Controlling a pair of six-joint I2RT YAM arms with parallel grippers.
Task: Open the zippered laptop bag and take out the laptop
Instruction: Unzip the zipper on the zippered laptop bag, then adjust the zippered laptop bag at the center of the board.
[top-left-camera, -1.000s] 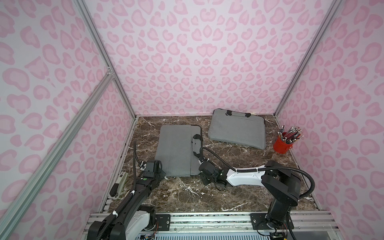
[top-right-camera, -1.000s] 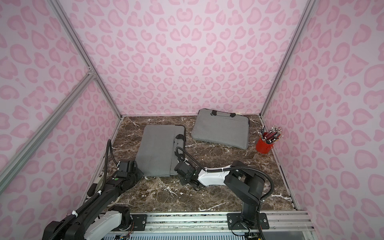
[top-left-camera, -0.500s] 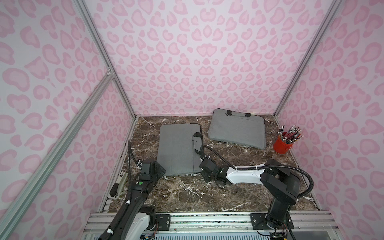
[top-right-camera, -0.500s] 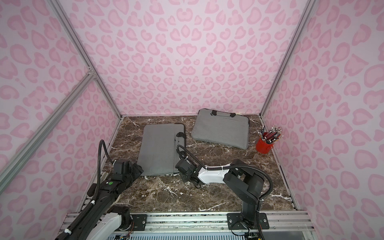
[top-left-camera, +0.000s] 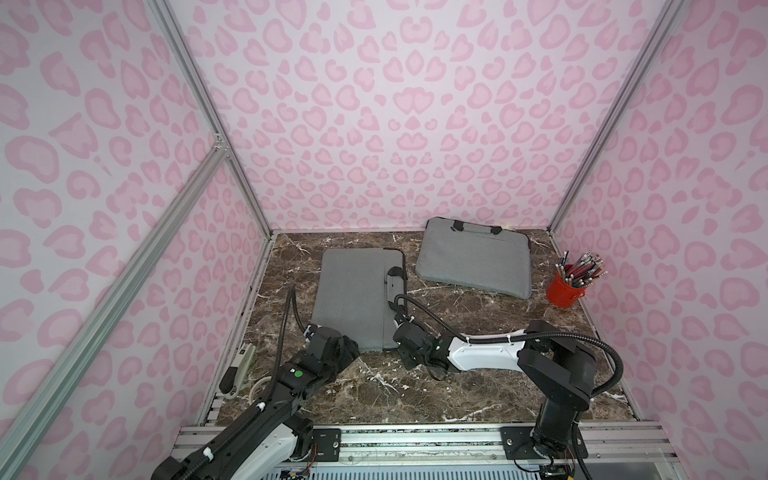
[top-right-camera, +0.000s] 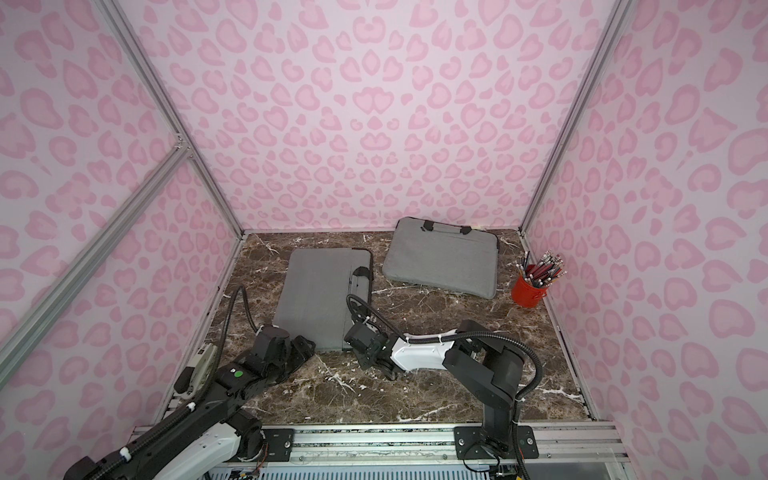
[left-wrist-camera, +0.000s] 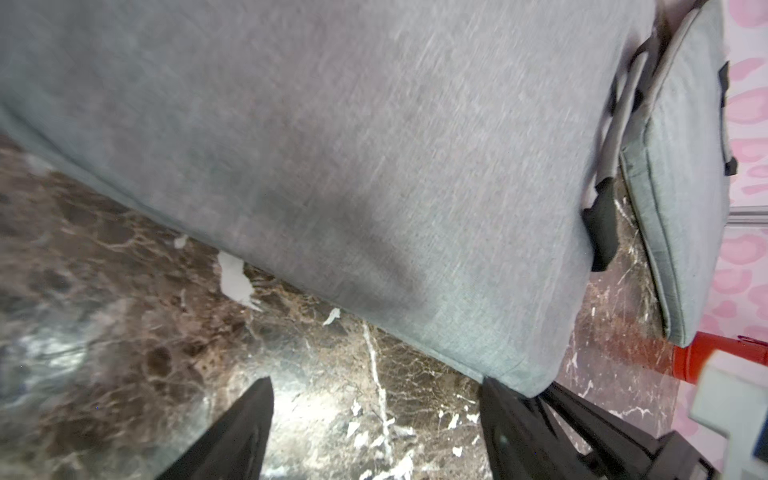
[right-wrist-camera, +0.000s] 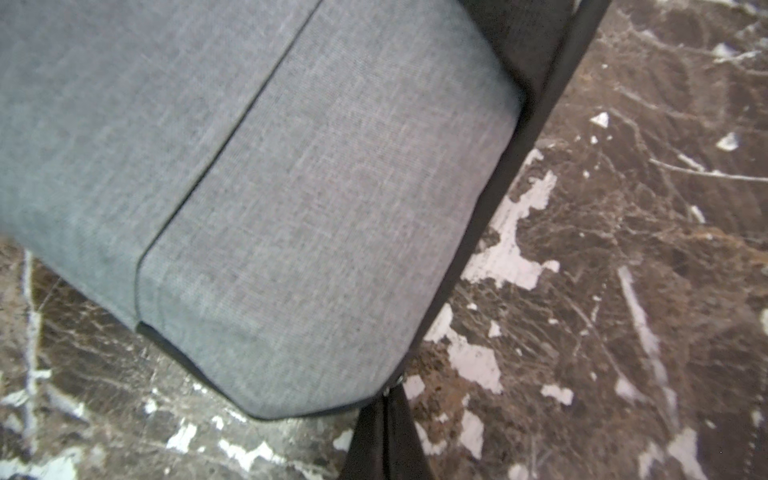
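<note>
While the right hand (top-left-camera: 400, 337) stands closed at the near right corner of the grey laptop bag (top-left-camera: 353, 299), the left hand (top-left-camera: 347, 348) is spread open at the middle of the near edge and grips nothing. The bag lies flat on the marble tabletop (top-left-camera: 457, 386), at lower centre in both top views. It is beside a second grey bag (top-left-camera: 473, 262) at the back and well apart from the red cup of pencils (top-left-camera: 565, 289) at the right. No laptop shows; it is judged to be inside.

In the left wrist view, the open fingers (left-wrist-camera: 237, 432) flank bare tabletop just short of the bag's edge. In the right wrist view, the shut fingertips (right-wrist-camera: 384, 419) meet the black zipper band (right-wrist-camera: 478, 232) where it rounds the corner. A small metal glint there may be the pull, but whether it is pinched cannot be told.

Likely faults:
- With nothing pinning the bag, a pull along the zipper may drag the whole bag across the smooth marble instead of parting the teeth.
- A thin pull may slip from the fingertips at the curved corner.
- The right arm's cable (top-left-camera: 415, 300) loops close to the bag's handle and may snag it.
</note>
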